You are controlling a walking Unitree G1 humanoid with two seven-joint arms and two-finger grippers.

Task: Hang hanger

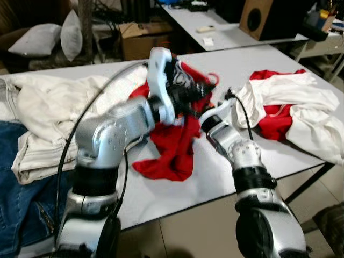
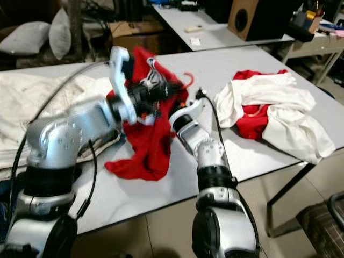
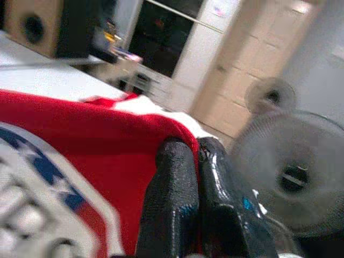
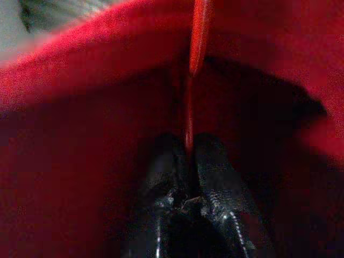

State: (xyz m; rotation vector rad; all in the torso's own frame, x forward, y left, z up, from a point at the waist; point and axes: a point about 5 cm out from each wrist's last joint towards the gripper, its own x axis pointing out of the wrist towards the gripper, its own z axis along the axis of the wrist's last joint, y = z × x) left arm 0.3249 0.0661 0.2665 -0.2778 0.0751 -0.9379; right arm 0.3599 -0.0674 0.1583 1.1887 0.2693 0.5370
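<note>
A long white rectangular table (image 1: 252,67) carried a rumpled cream fabric heap (image 1: 48,107) at nine o'clock and a red-and-white garment pile (image 1: 290,107) at three o'clock. At the centre, a red cloth shirt (image 1: 172,145) hung lifted off the tabletop, its hem trailing onto it. The left gripper (image 3: 194,148) had its fingers pressed together on the shirt's upper edge. The right gripper (image 4: 188,142), buried inside the shirt, pinched a thin red plastic hanger (image 4: 198,32), whose hook (image 2: 185,79) poked out at twelve o'clock.
</note>
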